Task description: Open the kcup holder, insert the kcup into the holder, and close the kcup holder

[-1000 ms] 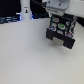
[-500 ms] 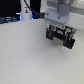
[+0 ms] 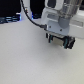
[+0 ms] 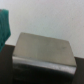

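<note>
Black kcup holder is held in the white gripper.

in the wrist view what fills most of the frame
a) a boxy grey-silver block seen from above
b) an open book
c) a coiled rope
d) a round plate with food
a: the wrist view shows a grey rectangular block with a flat top and a front face, held above a pale surface.

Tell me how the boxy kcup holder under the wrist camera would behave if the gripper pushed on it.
The kcup holder looks rigid: flat top, straight edges, so it probably won't flex. Its broad, low shape suggests it would slide rather than tip. The top has a smooth sheen, so the gripper may slip on it. Its weight cannot be judged here.
</note>
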Controlling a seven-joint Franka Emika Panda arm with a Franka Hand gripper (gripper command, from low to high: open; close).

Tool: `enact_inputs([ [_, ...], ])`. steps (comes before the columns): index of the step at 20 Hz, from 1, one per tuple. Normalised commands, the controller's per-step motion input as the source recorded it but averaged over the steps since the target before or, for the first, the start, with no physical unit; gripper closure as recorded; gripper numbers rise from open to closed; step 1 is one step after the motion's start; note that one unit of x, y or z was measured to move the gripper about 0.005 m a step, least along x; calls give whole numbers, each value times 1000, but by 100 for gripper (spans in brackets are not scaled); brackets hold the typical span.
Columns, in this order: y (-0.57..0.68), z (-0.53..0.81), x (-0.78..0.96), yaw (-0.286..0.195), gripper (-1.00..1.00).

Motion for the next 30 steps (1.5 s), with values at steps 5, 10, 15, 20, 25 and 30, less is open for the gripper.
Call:
enact_inputs([
  [5, 312, -33, -357, 170, -100],
  [10, 464, 11, -323, 114, -100],
  [15, 433, 9, -413, 113, -100],
  [20, 463, 14, -595, 99, -100],
  [25, 555, 38, -555, 83, -100],
  [30, 598, 57, -560, 70, -100],
])
